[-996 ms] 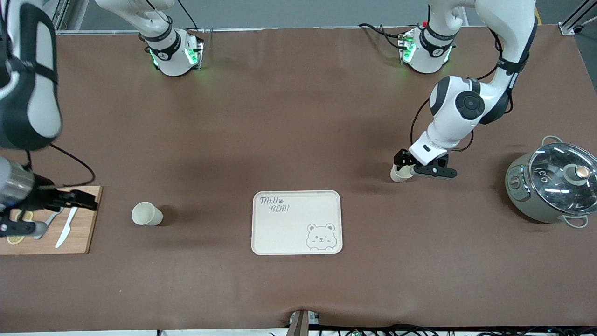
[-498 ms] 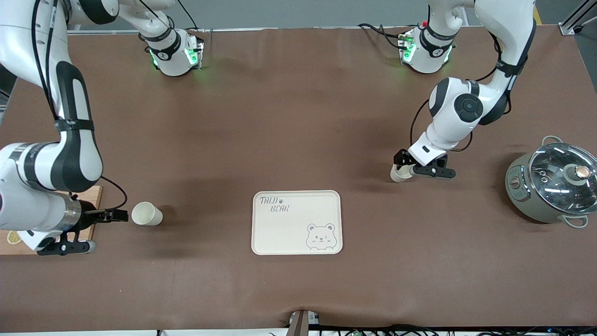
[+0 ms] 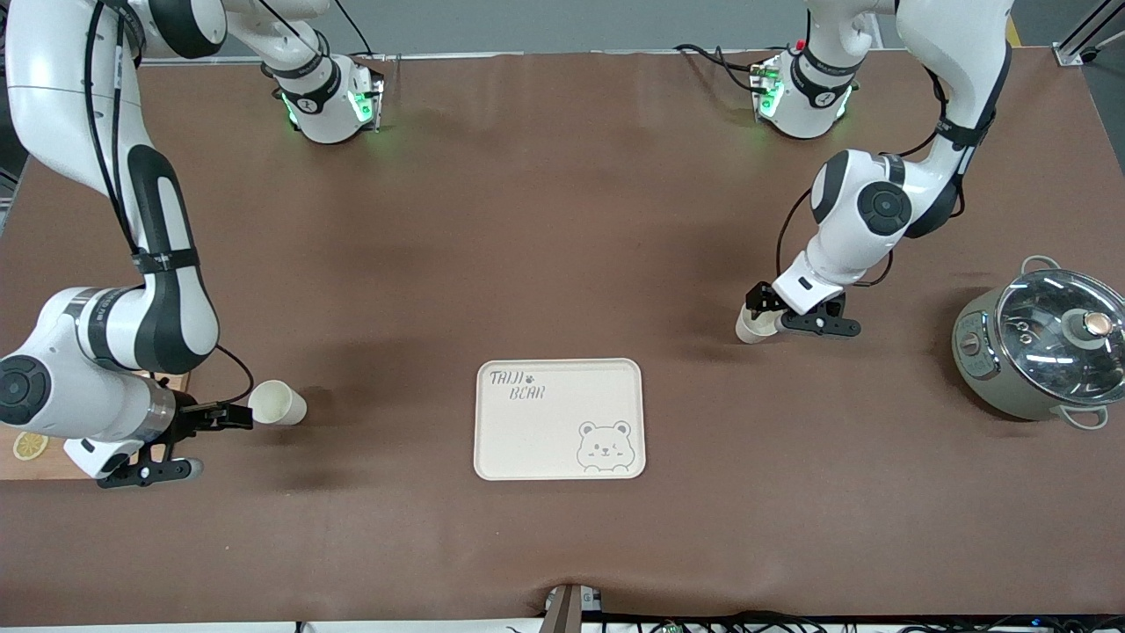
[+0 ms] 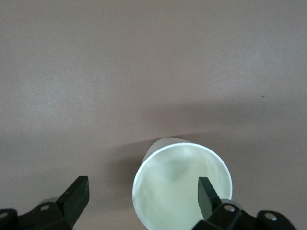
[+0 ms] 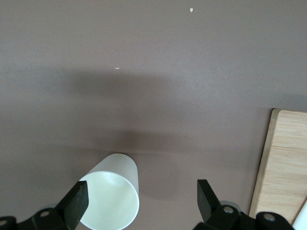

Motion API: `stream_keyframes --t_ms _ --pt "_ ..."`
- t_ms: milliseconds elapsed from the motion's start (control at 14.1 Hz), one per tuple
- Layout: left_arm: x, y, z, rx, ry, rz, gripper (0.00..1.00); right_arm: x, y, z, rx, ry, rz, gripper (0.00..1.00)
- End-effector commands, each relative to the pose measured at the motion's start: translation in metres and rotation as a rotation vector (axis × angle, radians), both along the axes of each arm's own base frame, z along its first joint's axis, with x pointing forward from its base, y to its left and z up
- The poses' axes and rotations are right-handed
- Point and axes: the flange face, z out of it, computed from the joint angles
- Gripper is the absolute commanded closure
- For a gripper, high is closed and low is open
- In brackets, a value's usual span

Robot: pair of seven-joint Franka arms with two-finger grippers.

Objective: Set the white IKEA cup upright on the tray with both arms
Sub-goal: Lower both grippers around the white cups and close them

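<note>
Seemingly light and thin-walled, two white cups are seen lying on their sides on the brown surface point(image 3: 545, 246), neither yet on the tray point(image 3: 492, 440). One cup point(image 3: 278, 403) rests toward the right arm's end, its open mouth faced by the right gripper point(image 3: 235, 417); the other cup point(image 3: 752, 326) lies toward the left arm's end, farther from the front camera than the tray, at the left gripper point(image 3: 763, 306). Smooth, rigid walls are suggested, so a roll or a slip is judged likely if either cup is nudged; a hold across the rim, one finger inside and one outside the wall, is judged the surest.

Both sets of fingers are spread wide and hold nothing. In the left wrist view one finger point(image 4: 207, 194) is set in front of the mouth of the cup point(image 4: 177, 191), though contact cannot be confirmed. In the right wrist view the cup point(image 5: 111, 194) lies just beside one finger point(image 5: 76, 203), not squarely between the pair.

Most of the wooden cutting board point(image 3: 26, 457) is hidden by the right arm. A lidded pot point(image 3: 1037, 347) stands well apart at the left arm's end.
</note>
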Motion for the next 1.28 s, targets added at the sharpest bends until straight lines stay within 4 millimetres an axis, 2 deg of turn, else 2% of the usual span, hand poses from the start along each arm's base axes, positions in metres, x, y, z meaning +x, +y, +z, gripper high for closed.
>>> stream_keyframes --t_ms 0,213,498,853,924,996,1209 --pt "-0.001 0.003 -0.01 0.005 -0.01 -0.011 0.0 -0.011 -0.016 -0.013 0.018 0.001 0.064 0.0" --pt "0.001 0.001 -0.013 0.003 -0.008 -0.015 0.0 -0.017 -0.027 -0.023 0.024 0.013 0.102 0.0" --pt "0.001 0.001 -0.02 0.004 0.004 -0.016 0.0 -0.032 -0.022 -0.049 0.025 -0.007 0.101 0.0" --pt "0.002 0.0 -0.029 0.003 0.018 -0.014 0.0 -0.049 -0.018 -0.063 0.053 -0.025 0.074 0.0" --pt "0.002 -0.001 -0.029 0.001 0.019 0.001 0.24 -0.049 -0.017 -0.062 0.059 -0.028 0.071 0.0" --pt "0.002 -0.001 -0.029 0.001 0.02 0.007 0.99 -0.049 -0.016 -0.063 0.061 -0.03 0.069 0.0" --pt "0.005 -0.001 -0.036 0.001 0.03 0.0 1.0 -0.047 -0.015 -0.065 0.06 -0.04 0.07 0.0"
